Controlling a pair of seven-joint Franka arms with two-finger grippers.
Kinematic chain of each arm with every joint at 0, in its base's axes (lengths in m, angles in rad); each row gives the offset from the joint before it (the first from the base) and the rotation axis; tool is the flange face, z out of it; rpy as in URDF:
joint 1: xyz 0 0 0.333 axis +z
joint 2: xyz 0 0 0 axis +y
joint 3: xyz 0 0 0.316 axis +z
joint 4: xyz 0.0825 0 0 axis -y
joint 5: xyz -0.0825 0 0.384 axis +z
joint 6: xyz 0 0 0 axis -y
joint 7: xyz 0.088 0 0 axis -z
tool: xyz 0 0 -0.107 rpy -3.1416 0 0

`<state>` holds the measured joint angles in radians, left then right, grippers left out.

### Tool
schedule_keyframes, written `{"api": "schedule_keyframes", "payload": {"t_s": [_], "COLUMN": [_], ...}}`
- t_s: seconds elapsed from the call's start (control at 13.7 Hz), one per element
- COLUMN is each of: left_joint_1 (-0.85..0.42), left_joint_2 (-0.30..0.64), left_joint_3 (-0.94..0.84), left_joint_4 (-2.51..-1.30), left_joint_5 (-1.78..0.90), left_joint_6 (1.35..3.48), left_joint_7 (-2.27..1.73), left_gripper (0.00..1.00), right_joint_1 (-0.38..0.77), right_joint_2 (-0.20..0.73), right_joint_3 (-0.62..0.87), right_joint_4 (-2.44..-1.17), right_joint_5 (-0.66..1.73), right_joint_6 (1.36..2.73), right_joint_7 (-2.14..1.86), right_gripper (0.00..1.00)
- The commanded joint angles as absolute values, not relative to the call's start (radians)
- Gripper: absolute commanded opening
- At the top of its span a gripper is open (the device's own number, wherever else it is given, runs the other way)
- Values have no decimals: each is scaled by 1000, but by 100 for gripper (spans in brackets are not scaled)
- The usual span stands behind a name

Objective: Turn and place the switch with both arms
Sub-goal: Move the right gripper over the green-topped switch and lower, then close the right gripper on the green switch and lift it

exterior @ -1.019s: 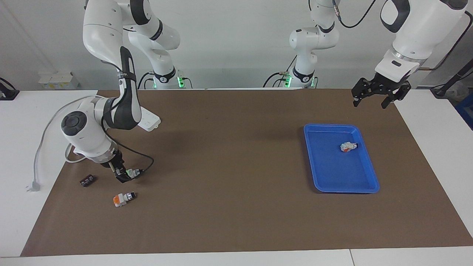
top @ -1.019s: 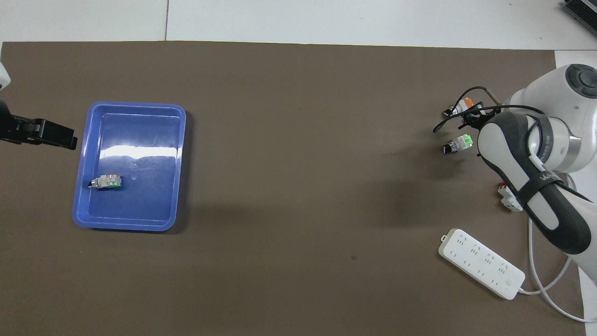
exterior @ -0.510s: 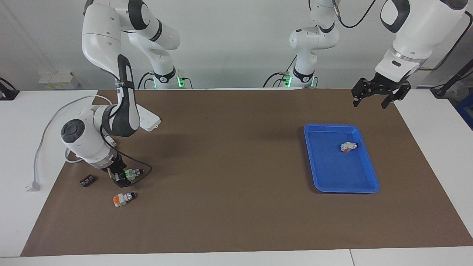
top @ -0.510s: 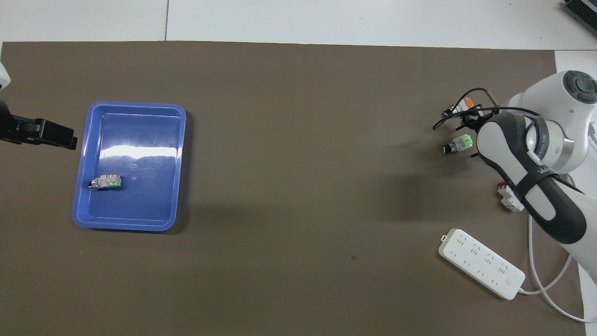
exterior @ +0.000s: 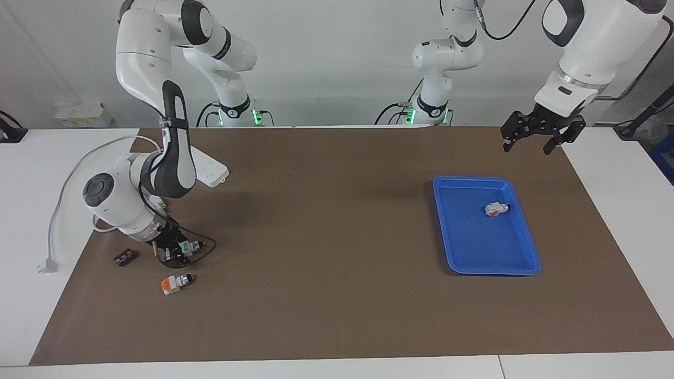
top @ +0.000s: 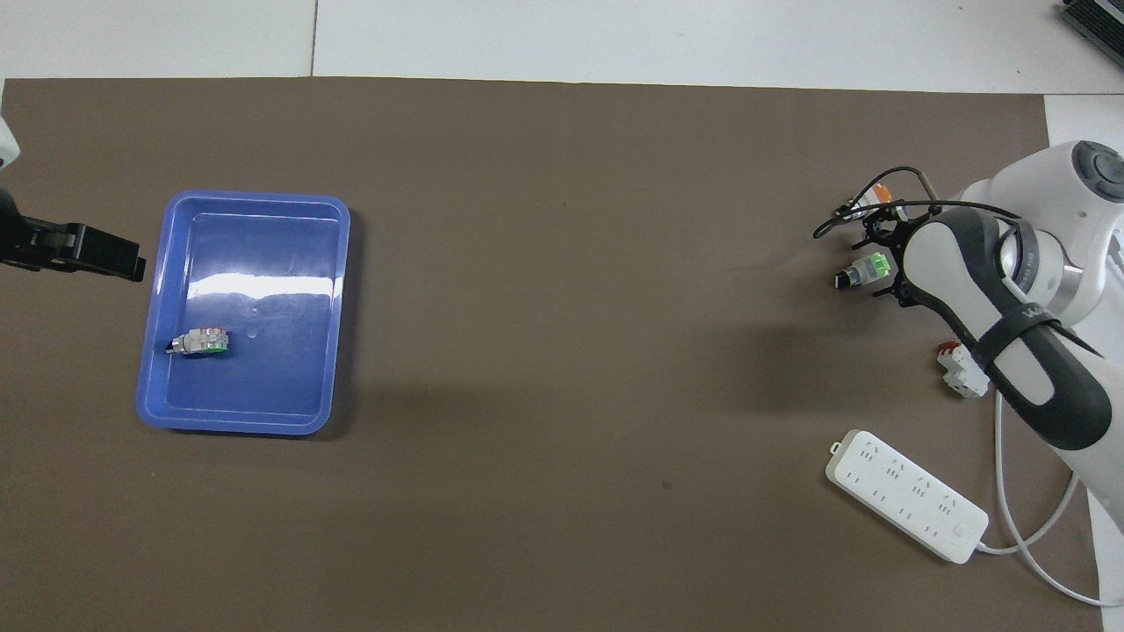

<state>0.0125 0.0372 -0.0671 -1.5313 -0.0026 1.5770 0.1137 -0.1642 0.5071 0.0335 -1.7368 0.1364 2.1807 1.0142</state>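
The switch [exterior: 188, 245] [top: 864, 270], white with a green end block and a black knob, lies on the brown mat at the right arm's end of the table. My right gripper [exterior: 176, 249] [top: 881, 266] is down at the mat with its fingers astride the green end and small gaps still showing, so it is open. My left gripper [exterior: 527, 146] [top: 88, 253] waits open in the air over the mat's edge, beside the blue tray [exterior: 521, 263] [top: 263, 412].
A similar orange-ended switch [exterior: 176, 282] [top: 875, 196] lies just past the right gripper, farther from the robots. A small black part [exterior: 125, 257], a white-and-red block [top: 961, 369] and a white power strip [exterior: 210, 169] [top: 904, 496] lie nearby. Another switch [exterior: 496, 209] [top: 200, 341] lies in the tray.
The right arm's wrist has turned and shifted slightly, and its fingers have come in around the green switch's end. The switch itself and the left arm have not moved.
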Motion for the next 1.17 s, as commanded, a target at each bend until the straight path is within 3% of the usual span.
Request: {"api": "schedule_keyframes", "payload": {"t_s": [0.0, 0.07, 0.15, 0.22, 0.29, 0.58, 1.09], "left_joint_1": [18, 18, 18, 18, 18, 18, 0], "left_joint_2": [6, 6, 6, 6, 6, 6, -9], "left_joint_3": [-69, -69, -69, -69, -69, -69, -74], "left_joint_4": [-1569, -1569, -1569, -1569, -1569, -1569, -1597], "left_joint_5": [-11, -11, -11, -11, -11, -11, -12], "left_joint_6": [1588, 1588, 1588, 1588, 1588, 1588, 1598], "left_joint_7": [109, 109, 109, 109, 109, 109, 107], "left_gripper": [100, 100, 100, 100, 100, 100, 100], "right_joint_1": [-187, -189, -192, -192, -192, -187, -80], "right_joint_2": [508, 508, 508, 506, 506, 468, 270], "right_joint_3": [46, 46, 48, 48, 48, 49, 64], "right_joint_4": [-1753, -1753, -1752, -1750, -1747, -1741, -1761], "right_joint_5": [155, 155, 155, 161, 199, 227, 308], "right_joint_6": [2210, 2210, 2207, 2197, 2189, 2120, 1908], "right_joint_7": [1026, 1025, 1026, 1028, 1028, 1025, 1101], "right_gripper": [72, 60, 39, 7, 0, 0, 0]}}
